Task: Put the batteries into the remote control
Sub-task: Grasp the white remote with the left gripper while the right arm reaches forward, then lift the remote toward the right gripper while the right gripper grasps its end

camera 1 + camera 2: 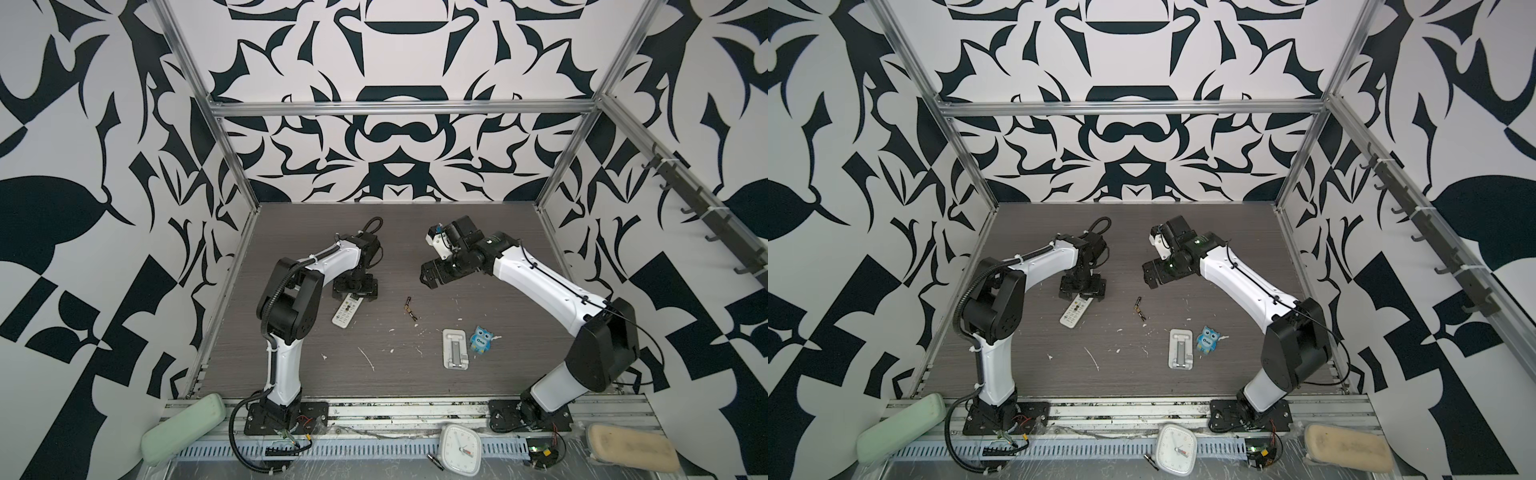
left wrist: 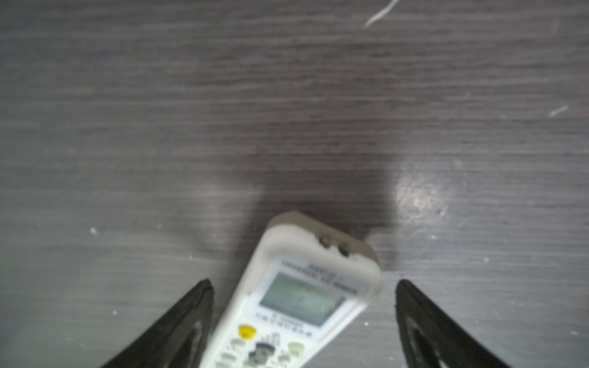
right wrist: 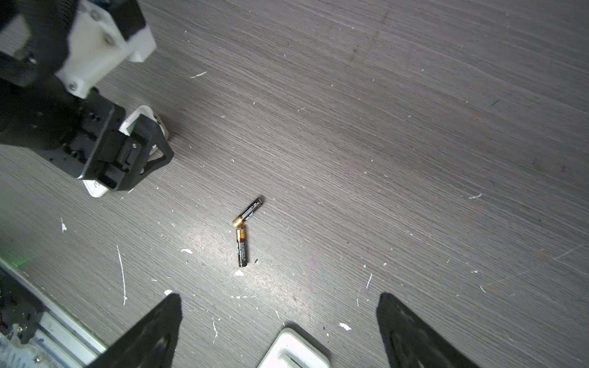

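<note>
The white remote control (image 1: pixel 347 312) (image 1: pixel 1074 312) lies face up, buttons and screen showing, left of the table's middle. My left gripper (image 1: pixel 355 289) (image 1: pixel 1082 286) is low over its screen end, open, one finger on each side. In the left wrist view the remote control (image 2: pixel 296 302) sits between the fingers, close to one and apart from the other; the left gripper (image 2: pixel 304 283) grips nothing. The two batteries (image 1: pixel 410 308) (image 1: pixel 1139 308) lie end to end in a bent line at mid-table. My right gripper (image 1: pixel 430 276) (image 3: pixel 280 299) hangs open above the table beyond them, with the batteries (image 3: pixel 242 247) ahead.
A silvery-white slotted stand (image 1: pixel 456 348) (image 3: pixel 293 350) lies right of centre with a blue owl toy (image 1: pixel 482 338) beside it. On the front rail are a white clock (image 1: pixel 460 449), a green case (image 1: pixel 183 428) and a beige sponge (image 1: pixel 631 446). White flecks dot the table.
</note>
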### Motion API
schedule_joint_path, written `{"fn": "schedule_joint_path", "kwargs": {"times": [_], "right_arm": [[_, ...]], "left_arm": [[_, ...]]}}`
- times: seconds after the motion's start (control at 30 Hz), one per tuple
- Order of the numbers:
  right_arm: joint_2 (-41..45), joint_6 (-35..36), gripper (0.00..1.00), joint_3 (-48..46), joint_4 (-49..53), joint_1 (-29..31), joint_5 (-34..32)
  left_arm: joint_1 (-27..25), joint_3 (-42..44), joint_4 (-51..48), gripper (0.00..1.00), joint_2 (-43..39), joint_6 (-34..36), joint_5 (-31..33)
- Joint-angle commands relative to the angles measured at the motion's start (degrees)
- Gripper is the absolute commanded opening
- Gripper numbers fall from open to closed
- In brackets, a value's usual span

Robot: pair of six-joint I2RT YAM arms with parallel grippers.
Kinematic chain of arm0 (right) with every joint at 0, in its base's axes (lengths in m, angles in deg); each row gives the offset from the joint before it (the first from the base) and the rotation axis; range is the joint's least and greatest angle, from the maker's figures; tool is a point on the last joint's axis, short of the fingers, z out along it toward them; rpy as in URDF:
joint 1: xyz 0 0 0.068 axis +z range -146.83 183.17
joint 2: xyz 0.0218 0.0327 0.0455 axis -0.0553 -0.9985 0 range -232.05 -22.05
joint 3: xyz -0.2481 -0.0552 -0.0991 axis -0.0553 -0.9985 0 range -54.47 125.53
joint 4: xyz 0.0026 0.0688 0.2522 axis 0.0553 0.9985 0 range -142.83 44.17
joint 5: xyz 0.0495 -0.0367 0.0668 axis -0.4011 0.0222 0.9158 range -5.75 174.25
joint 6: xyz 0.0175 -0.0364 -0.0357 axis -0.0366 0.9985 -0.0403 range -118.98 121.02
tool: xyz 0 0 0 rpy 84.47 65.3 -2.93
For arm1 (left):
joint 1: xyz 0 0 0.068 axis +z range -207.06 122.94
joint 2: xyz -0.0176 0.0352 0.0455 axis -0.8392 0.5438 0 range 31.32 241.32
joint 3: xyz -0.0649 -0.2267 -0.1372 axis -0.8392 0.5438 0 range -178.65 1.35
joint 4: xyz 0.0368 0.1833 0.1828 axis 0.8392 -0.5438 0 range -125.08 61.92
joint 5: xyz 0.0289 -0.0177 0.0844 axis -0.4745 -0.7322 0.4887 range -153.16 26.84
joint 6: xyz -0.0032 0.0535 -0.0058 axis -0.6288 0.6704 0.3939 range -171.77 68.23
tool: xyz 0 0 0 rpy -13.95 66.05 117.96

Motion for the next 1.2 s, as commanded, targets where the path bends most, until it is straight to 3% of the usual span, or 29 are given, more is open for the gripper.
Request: {"fn": "schedule_joint_path", "kwargs": {"times": [0.0, 0.3, 0.47, 0.67, 0.73, 0.9, 0.97, 1.03, 1.17], "right_arm": [[1.83, 0.13, 0.98, 0.09, -0.91, 0.27, 0.68], [2.67, 0.21, 0.97, 1.09, -0.34, 0.21, 1.03], [2.92, 0.22, 0.96, 2.75, 0.45, 0.22, 1.55], [4.51, -0.29, 0.92, 4.21, 1.62, 0.21, 3.31], [5.65, -0.47, 0.91, 4.62, 2.08, 0.22, 4.98], [10.81, -1.19, 0.87, 3.68, -1.13, 0.24, 13.57], [14.39, -0.7, 0.87, 0.73, -5.75, 0.2, 19.02], [19.6, -0.11, 0.96, -5.16, -14.73, 0.28, 23.28], [27.43, 0.67, 0.99, -13.43, -26.46, 0.26, 22.83]], "left_arm": [[0.16, -1.41, -2.59, 0.8, 1.02, 0.09, 0.22], [0.16, 0.97, 0.0, 0.56, 0.64, -0.29, -0.77], [0.16, 2.78, 1.71, 0.52, -0.08, -1.25, -0.51], [0.21, 5.25, 6.79, 0.3, -6.23, -1.82, -1.98], [0.55, 6.88, 11.26, 0.23, -11.19, -1.56, -6.11], [4.26, 14.82, 27.9, 0.22, -24.98, -5.03, -21.89], [6.71, 17.33, 33.16, 0.22, -28.65, -7.35, -28.66], [8.44, 18.28, 35.58, 0.22, -31.78, -7.95, -35.36], [10.19, 17.96, 35.66, 0.21, -36.43, -6.25, -45.66]]}}
